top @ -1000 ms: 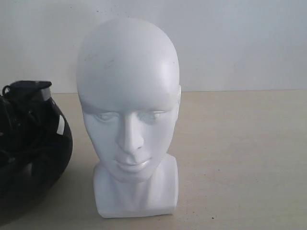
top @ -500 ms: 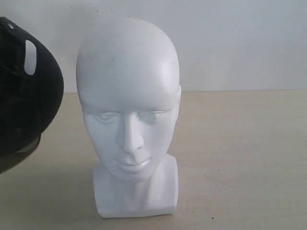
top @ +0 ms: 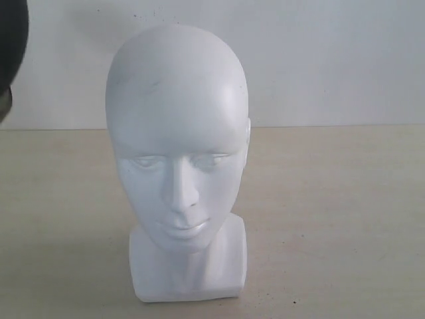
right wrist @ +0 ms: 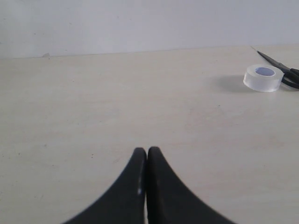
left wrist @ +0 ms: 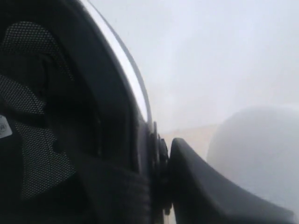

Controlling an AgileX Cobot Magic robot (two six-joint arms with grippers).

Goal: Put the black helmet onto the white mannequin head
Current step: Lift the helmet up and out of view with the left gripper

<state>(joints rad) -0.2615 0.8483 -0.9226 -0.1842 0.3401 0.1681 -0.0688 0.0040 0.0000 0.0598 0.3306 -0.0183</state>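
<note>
Glossy white mannequin head (top: 176,133) upright on squarish base, facing camera. black helmet (top: 10,46) aloft, up-left of head, apart, mostly cropped.

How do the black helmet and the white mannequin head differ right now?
Colour: the black helmet is dark, the white mannequin head glossy white. Pose: the head stands upright on the table, facing the exterior camera; the helmet is up off the table at that view's top left edge, mostly out of frame. Build: the helmet is a hollow shell with mesh padding inside, the head smooth and closed. Both are rounded.
</note>
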